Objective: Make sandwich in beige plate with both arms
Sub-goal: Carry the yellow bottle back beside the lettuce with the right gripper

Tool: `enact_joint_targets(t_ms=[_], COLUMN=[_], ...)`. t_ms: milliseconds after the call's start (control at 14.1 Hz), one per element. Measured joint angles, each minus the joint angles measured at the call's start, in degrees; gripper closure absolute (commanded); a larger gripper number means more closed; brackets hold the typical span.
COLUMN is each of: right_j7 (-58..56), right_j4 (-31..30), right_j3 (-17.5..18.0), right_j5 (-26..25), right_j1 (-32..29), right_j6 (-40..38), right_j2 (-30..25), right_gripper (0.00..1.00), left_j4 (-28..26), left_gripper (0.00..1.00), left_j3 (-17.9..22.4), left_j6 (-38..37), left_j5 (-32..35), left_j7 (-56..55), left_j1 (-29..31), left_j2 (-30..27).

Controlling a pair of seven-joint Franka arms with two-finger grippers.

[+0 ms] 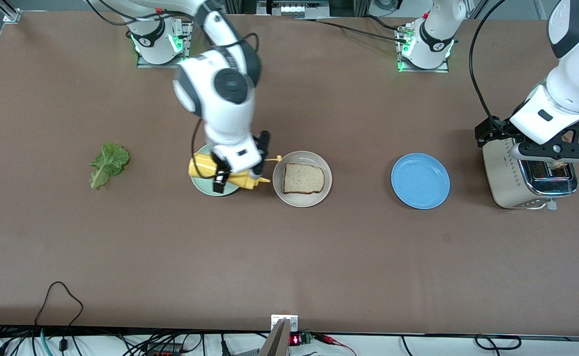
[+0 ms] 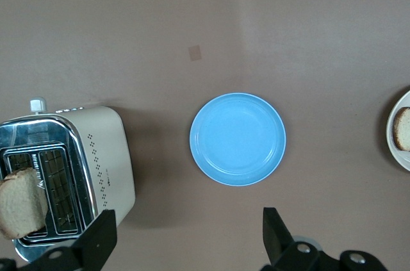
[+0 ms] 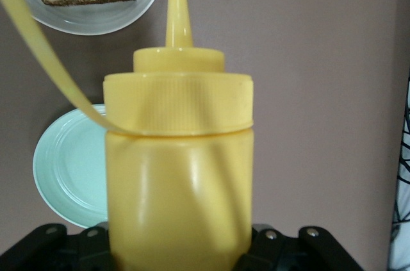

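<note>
With the right gripper (image 1: 240, 170) fingers pinching the tilted yellow plastic squeeze bottle (image 1: 223, 174) over the mint-green round plate (image 1: 205, 188), sauce may miss the square bread slice (image 1: 303, 178) on the beige round plate (image 1: 319, 160), while the left gripper (image 1: 551, 151) waits, fingers spread, over the cream toaster (image 1: 504, 173).

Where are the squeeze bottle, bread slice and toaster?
yellow squeeze bottle (image 3: 179, 188), right wrist view, on its body.
bread slice (image 1: 303, 178), front view, middle of the crumb.
toaster (image 2: 106, 156), left wrist view, on its beige side.

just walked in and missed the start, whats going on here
A sandwich is being built. The right gripper holds a yellow squeeze bottle tipped on its side over the mint-green plate, nozzle toward the beige plate, which holds one bread slice. The left gripper hangs open over the toaster, where a second slice sticks up. A lettuce leaf and blue plate lie unused.
</note>
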Motion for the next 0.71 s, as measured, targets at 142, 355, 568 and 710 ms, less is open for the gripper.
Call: enact_joint_targets(t_ms=[142,355,568,710], right_j7=[-4.36,-12.77,-25.84,-37.56], right_j4=[-9.17,-20.18,-24.86,-26.42], right_j3=[0.02,0.04,0.04,0.0], right_j5=[5.53,14.03,26.64,37.19], right_j1=[-2.85,-5.71,-9.37,-13.24], right_j6=[8.3,16.76,18.75,18.41], right_j2=[-5.15,-10.1,-12.01,-12.41], right_gripper=[0.63,0.63,0.63,0.63], left_j4=[0.02,0.02,0.02,0.02], left_gripper=[0.0,0.0,0.0,0.0], left_j3=[1.06,7.04,9.88,10.05], left_j6=[-0.03,-0.04,-0.11,-0.19], left_j5=[-0.62,-0.83,-0.96,-0.98], left_j7=[-0.01,0.0,0.03,0.03], left_j1=[-1.24,-6.41,-8.87,-8.96], left_j2=[-0.13,-0.16,-0.16,-0.16])
